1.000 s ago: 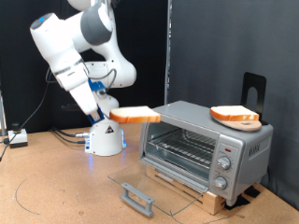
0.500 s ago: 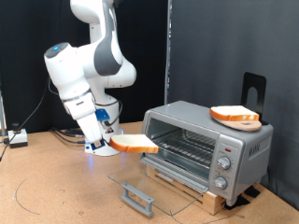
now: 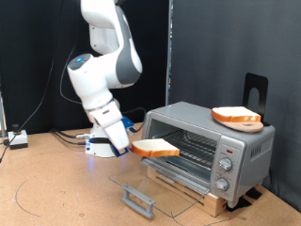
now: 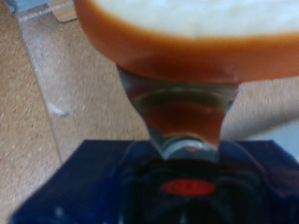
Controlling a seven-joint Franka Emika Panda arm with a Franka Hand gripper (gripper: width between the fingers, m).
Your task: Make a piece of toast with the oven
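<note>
The pincer (image 3: 132,148), pinching the flat tan orange-crusted bread slice (image 3: 155,148), has dropped lower and now hovers at the open mouth of the silver-grey toaster oven (image 3: 209,151).

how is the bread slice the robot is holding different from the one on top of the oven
The held slice is in the end effector at the open oven mouth; the other slice rests on the oven's roof. The held one sits lower. Both are flat, pale-faced, orange-crusted.
</note>
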